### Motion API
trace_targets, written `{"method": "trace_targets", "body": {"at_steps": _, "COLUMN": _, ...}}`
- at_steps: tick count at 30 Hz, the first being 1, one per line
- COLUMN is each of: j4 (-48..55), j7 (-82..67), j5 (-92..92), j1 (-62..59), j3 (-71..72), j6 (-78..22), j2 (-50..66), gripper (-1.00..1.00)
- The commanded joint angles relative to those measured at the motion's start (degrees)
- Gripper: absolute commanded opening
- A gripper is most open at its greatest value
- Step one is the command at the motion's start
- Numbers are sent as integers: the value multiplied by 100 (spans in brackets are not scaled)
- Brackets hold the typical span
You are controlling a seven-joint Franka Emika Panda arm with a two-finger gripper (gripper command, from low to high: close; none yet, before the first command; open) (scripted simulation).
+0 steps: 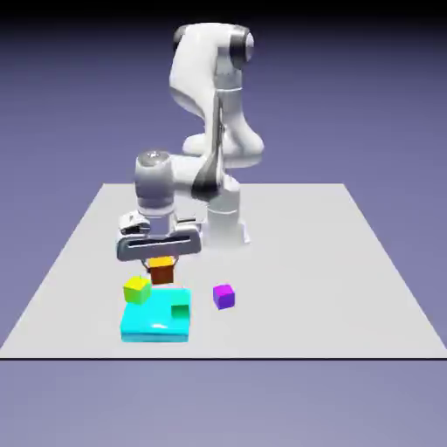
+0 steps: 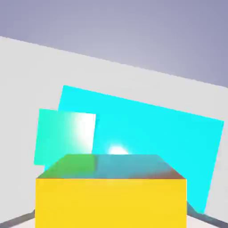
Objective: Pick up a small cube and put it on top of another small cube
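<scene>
Clamped on the orange cube (image 1: 161,271), my gripper (image 1: 161,263) has one finger at each side of it, just behind the cyan slab (image 1: 155,325) as the exterior view shows it. From the hand view, the cube's broad yellow face fills the bottom middle, with the slab spread out beyond it. I cannot tell how much air, if any, lies beneath the cube.

My hand points down, with the fingers below it. At the slab's rear corner, on the exterior view's left, I see a yellow-green cube (image 1: 137,290); whether it touches the slab, I cannot tell. A green block (image 1: 180,310) shows against the slab's rear part, toward the exterior view's right. My hand view has a green square overlapping the slab's edge, and part of that edge is covered by it.

Beside the slab, apart from it on the exterior view's right, a purple cube (image 1: 224,297) rests on the pale table (image 1: 306,279). My white arm (image 1: 196,175) reaches from behind the slab.
</scene>
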Motion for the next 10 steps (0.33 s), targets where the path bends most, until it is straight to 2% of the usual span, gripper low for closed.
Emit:
{"method": "trace_targets", "body": {"at_steps": 1, "j4": 0, "j7": 9, "j5": -12, "j1": 21, "j3": 0, "j6": 3, "j2": -1, "gripper": -100}}
{"method": "trace_targets", "body": {"at_steps": 7, "j4": -166, "j7": -736, "j5": 1014, "j1": -223, "j3": 348, "j6": 1133, "j2": 1122, "gripper": -100}}
{"method": "trace_targets", "body": {"at_steps": 8, "j4": -166, "j7": -736, "j5": 1014, "j1": -223, "j3": 348, "j6": 1133, "j2": 1122, "gripper": 100}}
{"method": "trace_targets", "body": {"at_steps": 10, "j4": -135, "j7": -598, "j5": 825, "j1": -178, "j3": 284, "j6": 924, "j2": 915, "gripper": 100}}
